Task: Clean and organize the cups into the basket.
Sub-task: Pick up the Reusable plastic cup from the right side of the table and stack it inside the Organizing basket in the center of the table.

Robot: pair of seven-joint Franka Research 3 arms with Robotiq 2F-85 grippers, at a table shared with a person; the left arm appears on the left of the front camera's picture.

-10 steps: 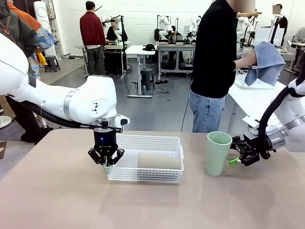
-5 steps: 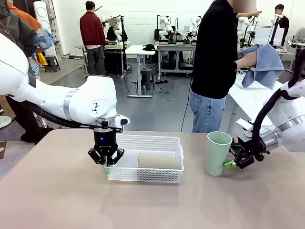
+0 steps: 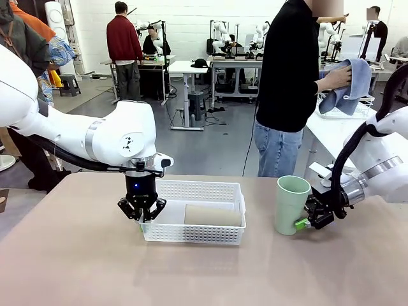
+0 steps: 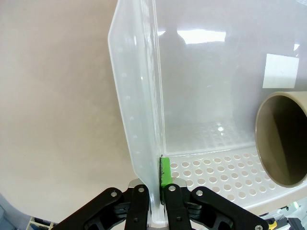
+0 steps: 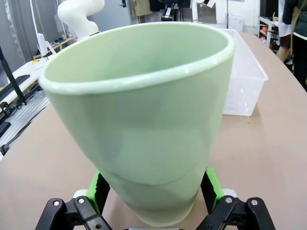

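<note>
I see tan table (image 3: 76, 268), busy lab room | 1 basket (image 3: 191, 234) | 1 green cup (image 3: 292, 205), 1 tan cup (image 3: 212, 215) | left claw (image 3: 142, 220) clamped on basket wall | right claw (image 3: 303, 220) spread either side of green cup

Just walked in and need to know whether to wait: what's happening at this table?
The left gripper is shut on the left end wall of the white basket, where one tan cup lies on its side. The right gripper is open, its fingers either side of the lower part of the upright mint green cup, which stands on the table right of the basket. Across the table, a person's hand holds a blue cloth.
</note>
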